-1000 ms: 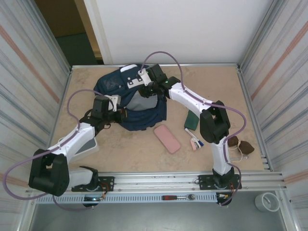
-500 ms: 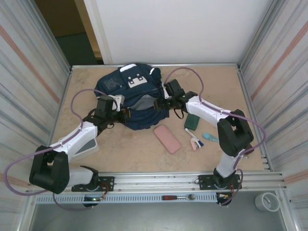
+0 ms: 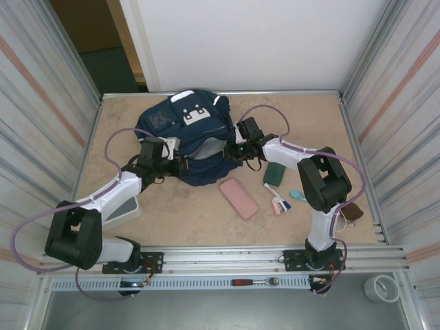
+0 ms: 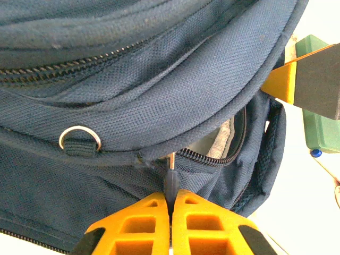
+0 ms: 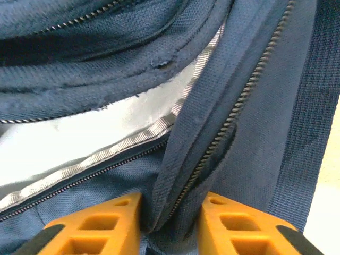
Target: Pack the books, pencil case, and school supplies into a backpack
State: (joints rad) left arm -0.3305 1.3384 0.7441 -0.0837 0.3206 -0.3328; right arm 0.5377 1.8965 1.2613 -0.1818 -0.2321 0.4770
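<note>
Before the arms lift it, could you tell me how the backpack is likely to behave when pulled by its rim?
The backpack will probably flop rather than rise as one piece: its fabric lies in soft folds. The left tool pinches a thin zipper pull, which may slip under load. The right tool, clamping a rim fold, likely holds firmer.

Top camera looks steeply down from the near edge over the whole table (image 3: 206,213); both wrist cameras sit close on the backpack (image 3: 180,124) opening, from opposite sides.
</note>
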